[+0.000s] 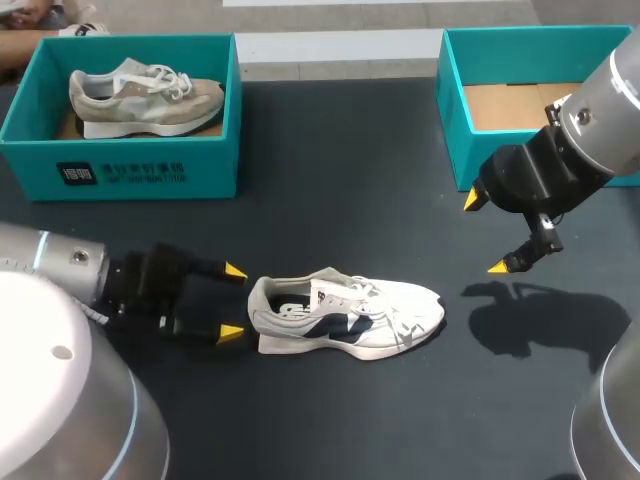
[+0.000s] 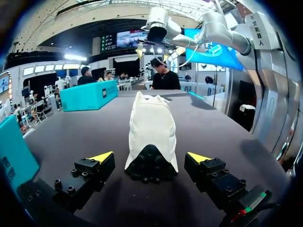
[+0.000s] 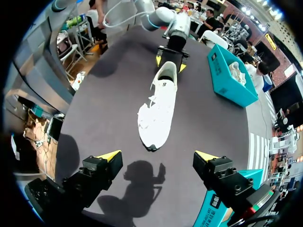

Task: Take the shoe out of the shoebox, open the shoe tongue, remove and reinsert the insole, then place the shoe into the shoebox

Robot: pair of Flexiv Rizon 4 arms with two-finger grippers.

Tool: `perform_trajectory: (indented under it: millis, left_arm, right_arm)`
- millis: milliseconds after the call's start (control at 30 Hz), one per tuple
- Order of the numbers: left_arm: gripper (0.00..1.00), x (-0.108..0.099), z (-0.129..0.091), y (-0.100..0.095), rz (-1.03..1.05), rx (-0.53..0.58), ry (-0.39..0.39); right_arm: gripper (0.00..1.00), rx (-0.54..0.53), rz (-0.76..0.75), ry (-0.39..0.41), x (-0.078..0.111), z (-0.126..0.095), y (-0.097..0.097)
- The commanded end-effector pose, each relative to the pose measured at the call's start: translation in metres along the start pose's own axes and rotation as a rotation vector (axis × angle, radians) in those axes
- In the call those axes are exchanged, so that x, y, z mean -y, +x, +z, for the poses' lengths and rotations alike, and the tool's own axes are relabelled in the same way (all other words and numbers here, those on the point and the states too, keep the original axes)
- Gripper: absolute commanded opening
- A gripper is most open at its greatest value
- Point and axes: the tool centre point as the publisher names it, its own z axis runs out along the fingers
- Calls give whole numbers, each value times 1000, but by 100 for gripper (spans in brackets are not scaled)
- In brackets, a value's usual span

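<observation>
Found shoe lying heel-first, in line with left gripper, heel just ahead of its parted fingers. Found right gripper likewise spread, raised past toe, farther off.

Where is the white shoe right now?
In the head view the white shoe lies on the table, lower middle, its heel just ahead of the open left gripper, toe toward the right side.

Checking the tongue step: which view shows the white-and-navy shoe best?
Head view: the white-and-navy shoe lies side-on, opening and laces plain. Left wrist view shows mainly its heel end; right wrist view shows its top, toe-first.
</observation>
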Motion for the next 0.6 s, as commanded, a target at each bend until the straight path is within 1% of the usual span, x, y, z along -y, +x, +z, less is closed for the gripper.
perform_trajectory:
  millis: [33, 67, 167, 267, 333, 367, 400, 500, 533, 567, 600]
  left_arm:
    - [100, 0, 19, -3, -10, -3, 0]
    - [100, 0, 22, -2, -7, -5, -14]
    - [100, 2, 30, 3, -10, -12, -10]
    - [100, 2, 37, 8, -1, -16, -23]
    - [100, 1, 40, 9, 11, -11, -62]
    - [100, 0, 41, 9, -1, -11, -36]
    - [100, 0, 43, 9, 6, 1, -53]
    - [100, -1, 46, 9, 3, 18, -57]
    - [100, -1, 48, 8, -8, 20, -33]
    - [100, -1, 50, 8, -5, 18, -56]
    - [100, -2, 52, 8, -3, 20, -56]
  right_arm:
    - [100, 1, 1, 3, -1, 1, 0]
    - [100, 1, 1, 3, -1, 1, 0]
    - [100, 1, 1, 3, -1, 1, 0]
    - [100, 1, 1, 3, -1, 1, 0]
    - [100, 1, 1, 3, -1, 1, 0]
    - [100, 1, 1, 3, -1, 1, 0]
    - [100, 1, 1, 3, -1, 1, 0]
    - [100, 1, 1, 3, -1, 1, 0]
    - [100, 1, 1, 3, -1, 1, 0]
    - [100, 1, 1, 3, -1, 1, 0]
    - [100, 1, 1, 3, -1, 1, 0]
